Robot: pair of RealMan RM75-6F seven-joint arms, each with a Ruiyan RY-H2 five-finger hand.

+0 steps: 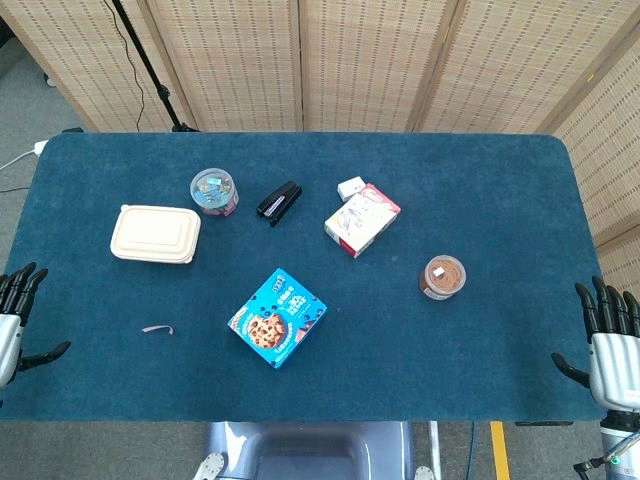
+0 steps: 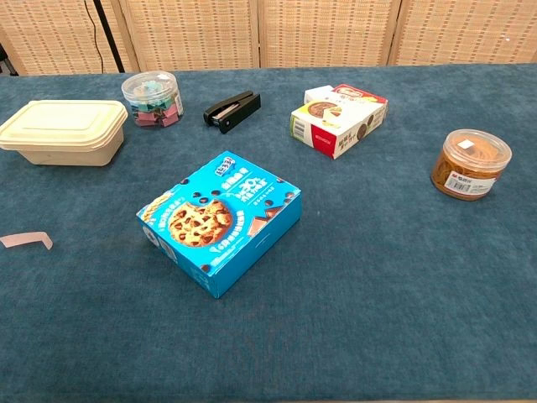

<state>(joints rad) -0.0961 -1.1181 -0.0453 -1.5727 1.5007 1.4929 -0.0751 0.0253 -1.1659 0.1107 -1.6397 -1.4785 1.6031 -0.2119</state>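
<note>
Left hand (image 1: 12, 318) sits at the near-left edge of the bench (image 1: 480, 200), fingers spread, holding nothing. Right hand (image 1: 612, 345) is at the near-right edge, fingers also spread and empty – neither shows in the chest view. Nearest the left hand is a small paper strip (image 1: 157, 329), lying flat just inward of it; further back is a beige lidded food container (image 1: 156, 234). Nearest the right hand – though well apart – is a clear-lidded brown tub (image 1: 442, 277). Mid-bench, near front, lies a blue cookie box (image 1: 278, 317), flat and angled. Behind it: a clear tub of binder clips (image 1: 215, 192), a black stapler (image 1: 279, 203), and a red-and-white box (image 1: 361, 219) w/ a small white box (image 1: 351, 187) just beside its far corner
</note>
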